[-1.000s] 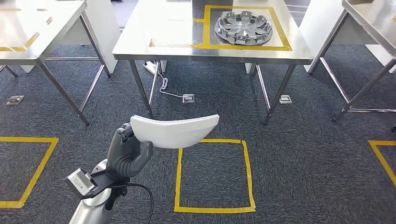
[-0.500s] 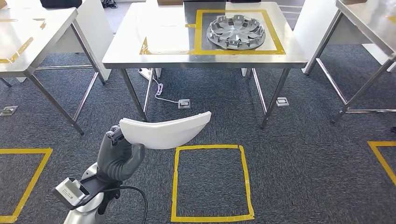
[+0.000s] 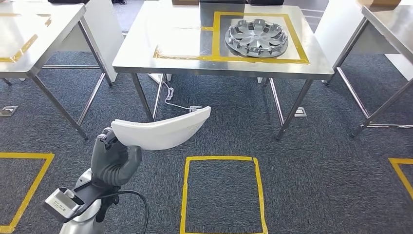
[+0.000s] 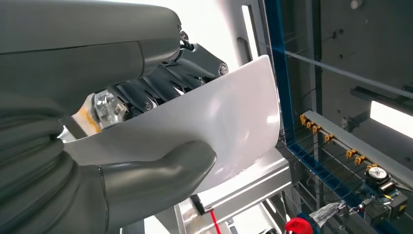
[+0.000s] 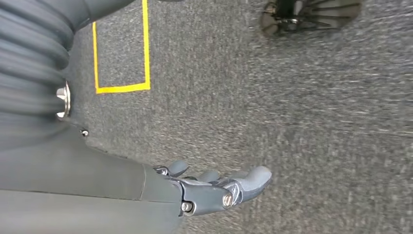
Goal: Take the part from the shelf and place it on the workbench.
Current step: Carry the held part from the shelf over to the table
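Note:
My left hand (image 3: 113,157) grips a curved white plastic part (image 3: 163,130) by one end and holds it level above the carpet, low at the left of the head view. The left wrist view shows the thumb (image 4: 160,178) pressed on the white part (image 4: 229,122) and the darker fingers (image 4: 185,66) wrapped behind it. The steel workbench (image 3: 190,63) stands straight ahead, with yellow tape outlines on its top. My right hand (image 5: 214,190) hangs over the carpet, fingers apart and holding nothing.
A silver wheel cover (image 3: 256,37) lies inside the taped rectangle on the workbench. A second steel table (image 3: 34,34) stands at the left, another table (image 3: 389,24) at the right. A yellow taped square (image 3: 224,195) marks the carpet before me. A floor socket and white cable (image 3: 181,103) lie under the bench.
The camera has moved, so the whole scene has shifted. In the picture my left hand and the white part now sit further left and a little higher.

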You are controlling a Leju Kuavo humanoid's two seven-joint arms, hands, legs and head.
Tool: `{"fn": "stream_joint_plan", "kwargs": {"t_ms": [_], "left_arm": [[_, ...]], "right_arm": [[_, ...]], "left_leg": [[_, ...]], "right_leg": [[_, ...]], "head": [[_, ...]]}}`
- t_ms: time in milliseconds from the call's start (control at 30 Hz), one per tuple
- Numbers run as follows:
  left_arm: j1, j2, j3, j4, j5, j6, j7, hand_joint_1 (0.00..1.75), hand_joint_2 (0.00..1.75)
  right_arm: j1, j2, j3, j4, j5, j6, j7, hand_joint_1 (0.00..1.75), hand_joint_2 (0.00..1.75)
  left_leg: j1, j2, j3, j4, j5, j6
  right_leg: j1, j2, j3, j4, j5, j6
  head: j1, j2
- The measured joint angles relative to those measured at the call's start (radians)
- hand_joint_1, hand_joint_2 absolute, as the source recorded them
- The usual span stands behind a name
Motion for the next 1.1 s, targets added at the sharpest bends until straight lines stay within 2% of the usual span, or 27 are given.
{"fn": "stream_joint_plan", "kwargs": {"t_ms": [33,100,167,200,233,300,333,367,400,467,500,567,600,633,700,733,800,833,867,900,933,967,1000,1033,1100], "left_arm": [[0.0,0.0,0.004,-0.004,-0.002,0.004,0.0,1.75,1.75],[0.001,0.002,0.012,-0.011,-0.007,0.012,0.0,1.75,1.75],[0.002,0.006,0.018,-0.018,-0.012,0.022,0.0,1.75,1.75],[0.001,0.008,0.021,-0.022,-0.013,0.026,0.0,1.75,1.75],[0.001,0.011,0.024,-0.024,-0.014,0.029,0.0,1.75,1.75],[0.003,0.015,0.03,-0.026,-0.014,0.035,0.0,1.75,1.75],[0.006,0.016,0.032,-0.026,-0.013,0.038,0.0,1.75,1.75],[0.009,0.019,0.035,-0.027,-0.012,0.04,0.0,1.75,1.75],[0.01,0.022,0.037,-0.027,-0.011,0.043,0.0,1.75,1.75],[0.011,0.028,0.04,-0.03,-0.009,0.048,0.0,1.75,1.75],[0.011,0.03,0.042,-0.032,-0.008,0.049,0.0,1.75,1.75],[0.012,0.032,0.046,-0.035,-0.007,0.053,0.0,1.75,1.75],[0.013,0.034,0.048,-0.036,-0.007,0.056,0.001,1.75,1.75],[0.014,0.036,0.049,-0.036,-0.007,0.059,0.001,1.75,1.75],[0.011,0.039,0.053,-0.038,-0.006,0.064,0.0,1.75,1.75],[0.009,0.039,0.054,-0.038,-0.005,0.066,0.0,1.75,1.75],[0.007,0.04,0.056,-0.038,-0.003,0.069,0.0,1.75,1.75],[0.007,0.04,0.057,-0.038,-0.002,0.069,0.0,1.75,1.75],[0.008,0.04,0.058,-0.037,-0.001,0.069,0.0,1.75,1.75],[0.009,0.041,0.061,-0.037,0.0,0.07,0.0,1.75,1.75],[0.009,0.041,0.063,-0.036,0.0,0.071,0.0,1.75,1.75],[0.009,0.042,0.064,-0.036,0.001,0.072,0.0,1.75,1.75],[0.009,0.043,0.066,-0.036,0.002,0.074,0.0,1.75,1.75],[0.009,0.045,0.067,-0.036,0.002,0.075,0.0,1.75,1.75],[0.009,0.048,0.07,-0.036,0.002,0.079,0.0,1.75,1.75]], "right_arm": [[-0.001,0.0,0.001,0.0,-0.001,0.001,0.0,0.0,1.75],[0.0,0.0,0.003,0.0,-0.002,0.001,0.001,0.0,1.75],[0.001,-0.001,0.004,0.0,-0.003,0.001,0.0,0.0,1.75],[0.0,-0.001,0.005,0.0,-0.003,0.001,-0.001,0.0,1.75],[-0.002,-0.001,0.006,0.0,-0.004,0.001,-0.002,0.0,1.75],[-0.003,-0.001,0.007,0.0,-0.006,0.001,-0.004,0.0,1.75],[-0.002,-0.002,0.007,0.0,-0.008,0.001,-0.005,0.0,1.75],[-0.001,-0.002,0.008,0.0,-0.009,0.001,-0.005,0.0,1.75],[0.0,-0.001,0.008,0.0,-0.01,0.001,-0.006,0.0,1.75],[0.001,-0.001,0.008,0.0,-0.012,0.001,-0.008,0.0,1.75],[0.0,-0.001,0.008,0.0,-0.012,0.001,-0.008,0.0,1.75],[-0.001,-0.001,0.008,0.0,-0.014,0.001,-0.009,0.0,1.75],[-0.001,-0.001,0.008,0.0,-0.014,0.0,-0.009,0.0,1.75],[-0.001,-0.002,0.008,0.0,-0.015,0.0,-0.008,0.0,1.75],[-0.002,-0.001,0.009,0.0,-0.015,0.001,-0.008,0.0,1.75],[-0.003,-0.001,0.009,0.0,-0.015,0.0,-0.008,0.0,1.75],[-0.004,-0.001,0.009,0.0,-0.016,0.0,-0.009,0.0,1.75],[-0.002,-0.001,0.009,0.0,-0.016,0.0,-0.009,0.0,1.75],[0.001,-0.001,0.009,0.0,-0.016,-0.001,-0.009,0.0,1.75],[0.002,-0.001,0.009,0.0,-0.017,-0.001,-0.01,0.0,1.75],[0.003,-0.001,0.01,0.0,-0.017,-0.001,-0.01,0.0,1.75],[0.004,-0.001,0.01,0.0,-0.016,-0.002,-0.011,0.0,1.75],[0.004,-0.001,0.01,0.0,-0.016,-0.002,-0.011,0.0,1.75],[0.004,-0.001,0.012,0.0,-0.016,-0.002,-0.01,0.0,1.75],[0.006,0.0,0.015,0.0,-0.015,-0.001,-0.009,0.0,1.75]], "left_leg": [[0.0,0.0,0.004,-0.001,-0.006,-0.006],[-0.001,-0.001,0.01,0.006,-0.007,-0.019],[-0.001,0.0,0.012,0.031,-0.014,-0.032],[-0.001,0.001,0.003,0.056,-0.029,-0.036],[0.0,0.001,-0.02,0.098,-0.052,-0.04],[0.003,0.002,-0.09,0.208,-0.102,-0.047],[0.003,0.002,-0.122,0.249,-0.113,-0.048],[0.003,0.002,-0.141,0.261,-0.105,-0.047],[0.003,0.002,-0.142,0.238,-0.075,-0.045],[0.003,0.002,-0.105,0.12,0.013,-0.038],[0.0,0.003,-0.086,0.063,0.034,-0.035],[-0.004,0.006,-0.068,0.01,0.042,-0.025],[-0.005,0.006,-0.067,0.005,0.036,-0.019],[-0.003,0.006,-0.06,0.003,0.042,-0.011],[0.0,0.006,-0.045,-0.004,0.043,0.0],[0.002,0.006,-0.039,-0.007,0.041,0.005],[0.002,0.007,-0.032,-0.009,0.033,0.011],[0.002,0.006,-0.029,-0.009,0.028,0.011],[0.003,0.006,-0.024,-0.009,0.023,0.011],[0.003,0.005,-0.018,-0.009,0.017,0.009],[0.003,0.004,-0.009,-0.009,0.011,0.006],[0.003,0.004,-0.001,-0.009,0.004,0.002],[0.002,0.004,0.006,-0.008,-0.003,-0.003],[0.002,0.004,0.011,-0.008,-0.01,-0.008],[0.0,0.003,0.017,-0.004,-0.016,-0.022]], "right_leg": [[0.003,0.0,0.011,-0.03,0.0,-0.006],[0.006,0.0,0.02,-0.042,-0.012,-0.021],[0.001,0.0,0.04,-0.051,0.006,-0.036],[0.0,-0.001,0.051,-0.052,0.007,-0.041],[-0.001,-0.002,0.059,-0.054,0.004,-0.045],[0.0,-0.002,0.066,-0.053,-0.005,-0.049],[0.0,-0.001,0.07,-0.053,-0.01,-0.049],[0.0,-0.001,0.075,-0.053,-0.016,-0.049],[0.0,0.0,0.082,-0.052,-0.022,-0.047],[0.0,0.001,0.101,-0.053,-0.037,-0.043],[0.0,0.001,0.109,-0.053,-0.043,-0.039],[0.002,-0.001,0.116,-0.053,-0.052,-0.029],[0.003,-0.001,0.119,-0.051,-0.053,-0.023],[0.003,-0.002,0.119,-0.047,-0.054,-0.018],[0.003,-0.001,0.102,-0.005,-0.057,-0.01],[0.002,-0.001,0.076,0.04,-0.068,-0.005],[-0.001,0.0,-0.003,0.156,-0.11,0.005],[-0.003,0.0,-0.041,0.202,-0.128,0.008],[-0.004,0.0,-0.068,0.222,-0.13,0.01],[-0.006,0.0,-0.078,0.207,-0.109,0.011],[-0.008,-0.001,-0.069,0.158,-0.066,0.011],[-0.009,-0.001,-0.049,0.088,-0.014,0.01],[-0.009,-0.001,-0.028,0.026,0.016,0.008],[-0.008,-0.002,-0.013,-0.017,0.025,0.003],[-0.003,-0.002,-0.003,-0.041,0.014,-0.009]], "head": [[0.0,0.0],[0.0,0.0],[-0.001,0.0],[-0.003,0.0],[-0.005,0.0],[-0.009,0.0],[-0.009,0.0],[-0.009,0.0],[-0.01,0.0],[-0.011,0.0],[-0.011,0.0],[-0.013,0.0],[-0.013,0.0],[-0.014,0.0],[-0.013,0.0],[-0.012,0.0],[-0.009,0.0],[-0.008,0.0],[-0.007,0.0],[-0.007,0.0],[-0.006,0.0],[-0.006,0.0],[-0.005,0.0],[-0.005,0.0],[-0.004,0.0]]}}
